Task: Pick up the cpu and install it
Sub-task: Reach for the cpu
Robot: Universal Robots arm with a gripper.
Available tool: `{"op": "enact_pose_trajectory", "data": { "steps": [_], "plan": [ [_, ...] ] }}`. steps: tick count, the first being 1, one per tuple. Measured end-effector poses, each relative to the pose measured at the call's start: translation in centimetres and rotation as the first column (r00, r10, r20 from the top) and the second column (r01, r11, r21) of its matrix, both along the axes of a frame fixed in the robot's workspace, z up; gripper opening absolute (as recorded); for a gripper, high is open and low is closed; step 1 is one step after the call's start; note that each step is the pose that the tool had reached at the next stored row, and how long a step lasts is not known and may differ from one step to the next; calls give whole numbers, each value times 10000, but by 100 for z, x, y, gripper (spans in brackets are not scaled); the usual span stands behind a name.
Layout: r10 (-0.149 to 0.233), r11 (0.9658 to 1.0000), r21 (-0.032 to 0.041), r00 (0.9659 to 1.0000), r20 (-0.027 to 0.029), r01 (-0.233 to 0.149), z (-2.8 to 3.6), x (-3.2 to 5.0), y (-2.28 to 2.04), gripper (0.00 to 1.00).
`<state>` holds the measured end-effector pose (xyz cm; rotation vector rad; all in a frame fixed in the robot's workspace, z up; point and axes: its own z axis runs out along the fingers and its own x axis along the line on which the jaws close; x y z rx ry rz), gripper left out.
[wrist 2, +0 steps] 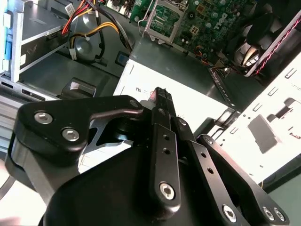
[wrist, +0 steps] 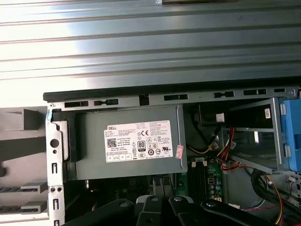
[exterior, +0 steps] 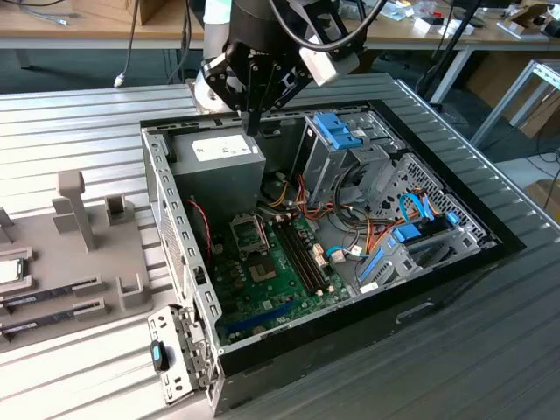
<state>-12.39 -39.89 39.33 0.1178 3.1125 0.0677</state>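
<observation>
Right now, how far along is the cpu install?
Nothing looks done: the small silver-topped square cpu lies in the grey holder at the exterior view's left. The black tool hangs over the grey box-shaped power supply, far from the cpu. Pickup and seating on the green motherboard remain.

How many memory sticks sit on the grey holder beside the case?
2, side by side on the grey holder at the exterior view's left: one memory stick farther back, another nearer. The picture's edge cuts the holder, so more may be hidden.
</observation>
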Motion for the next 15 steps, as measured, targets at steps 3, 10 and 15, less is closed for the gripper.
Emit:
{"op": "enact_pose_trajectory", "data": {
  "steps": [3, 10, 15],
  "plan": [
    [0, 10000, -1, 10000, 0, 0, 0, -3, 0, 11],
    [-1, 10000, 0, 10000, 0, 1, 0, -19, 0, 11],
    [-1, 10000, 0, 10000, 0, 1, 0, -38, 0, 11]
  ]
}}
